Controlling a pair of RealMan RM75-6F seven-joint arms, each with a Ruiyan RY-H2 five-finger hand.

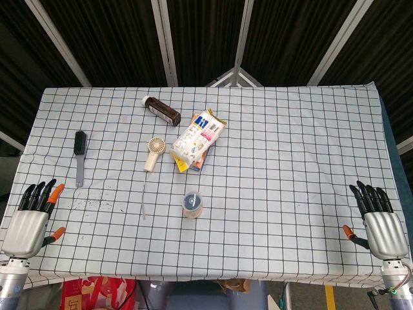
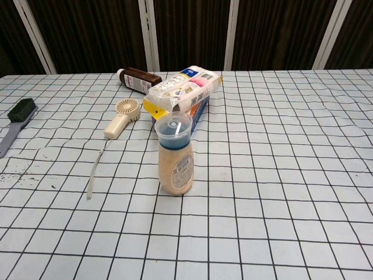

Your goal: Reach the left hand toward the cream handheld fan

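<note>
We see the left hand point(image 1: 33, 216) at the near left corner of the table point(image 1: 290, 161), fingers straight and a little apart, holding nothing. The right hand point(image 1: 379, 218) sits at the near right corner in the same way, fingers extended and empty. Neither hand shows in the chest view.

The cream fan point(image 1: 153, 153) lies flat on the checked cloth left of the middle, its round head toward the far side and its handle pointing toward us. In the chest view the fan point(image 2: 120, 116) has its head turned to the right and back. A thin pale strap point(image 1: 144, 197) trails from the handle toward the near edge. The fan is well apart from the left hand.

Just right of the fan we note a white snack packet point(image 1: 195, 139) lying on top of an orange and blue box point(image 1: 188, 165). Behind the fan a brown bottle point(image 1: 161, 110) lies on its side. A bottle with a blue cap point(image 2: 174, 154) stands upright in front of the packet. A grey brush point(image 1: 79, 157) lies far to the left.
</note>
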